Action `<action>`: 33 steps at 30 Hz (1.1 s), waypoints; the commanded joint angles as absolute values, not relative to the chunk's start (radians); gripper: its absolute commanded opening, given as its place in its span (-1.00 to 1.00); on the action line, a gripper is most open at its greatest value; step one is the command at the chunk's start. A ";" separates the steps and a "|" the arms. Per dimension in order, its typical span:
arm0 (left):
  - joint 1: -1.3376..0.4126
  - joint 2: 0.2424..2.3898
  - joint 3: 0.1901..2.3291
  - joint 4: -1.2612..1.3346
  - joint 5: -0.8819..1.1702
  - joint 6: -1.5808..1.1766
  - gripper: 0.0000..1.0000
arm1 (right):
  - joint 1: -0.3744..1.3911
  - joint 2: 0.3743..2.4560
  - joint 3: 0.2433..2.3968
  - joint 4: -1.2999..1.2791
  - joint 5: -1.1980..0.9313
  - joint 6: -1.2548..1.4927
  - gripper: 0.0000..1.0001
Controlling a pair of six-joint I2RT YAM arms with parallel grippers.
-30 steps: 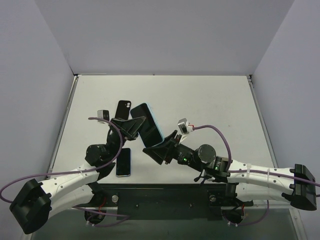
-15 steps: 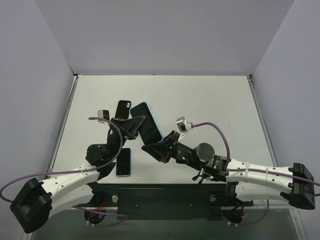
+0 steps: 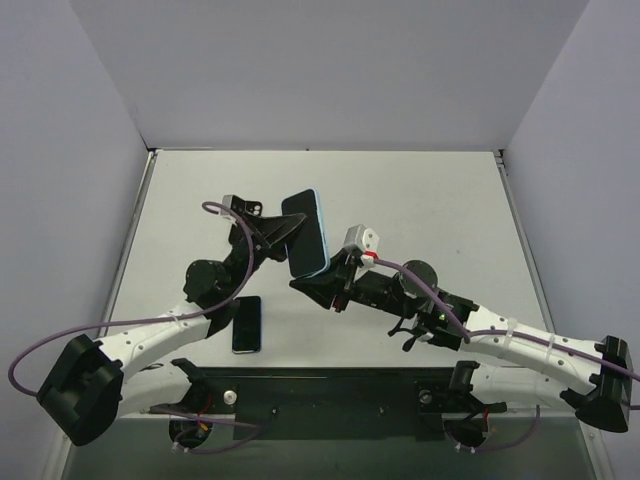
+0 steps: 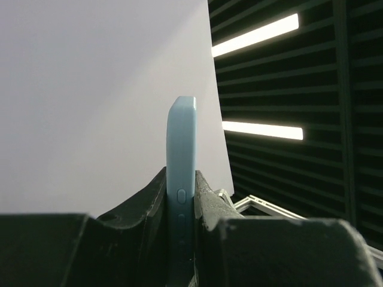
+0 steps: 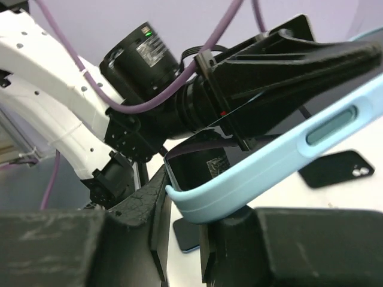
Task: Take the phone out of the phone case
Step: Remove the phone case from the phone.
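While the left gripper point(image 3: 288, 228) clamped the blue phone case point(image 4: 181, 137), phone point(image 3: 304, 232) inside, aloft above the table point(image 3: 420, 200) and the right gripper point(image 3: 312, 283) pinched the case's lower end, the peeling-off step seemed in hand, calling next for a steady pull apart.

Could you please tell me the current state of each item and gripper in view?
light-blue phone case: raised off the table, gripped at two places.
phone: inside that case, dark face showing.
left gripper: shut on the case's sides.
right gripper: shut on the case's lower corner.
spare phone: flat on the table, untouched.
black case: flat on the table, empty.
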State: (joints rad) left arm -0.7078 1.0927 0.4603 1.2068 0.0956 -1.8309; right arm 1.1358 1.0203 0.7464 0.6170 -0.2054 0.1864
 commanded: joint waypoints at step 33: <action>-0.663 0.796 0.627 0.801 0.377 -1.398 -1.00 | 1.045 0.759 0.779 0.268 -0.454 0.518 0.68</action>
State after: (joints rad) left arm -0.6712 0.7929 0.5968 0.8127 0.3946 -1.4422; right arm 1.0317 0.7677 0.7082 0.2466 -0.4049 0.4664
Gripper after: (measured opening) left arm 0.246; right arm 0.839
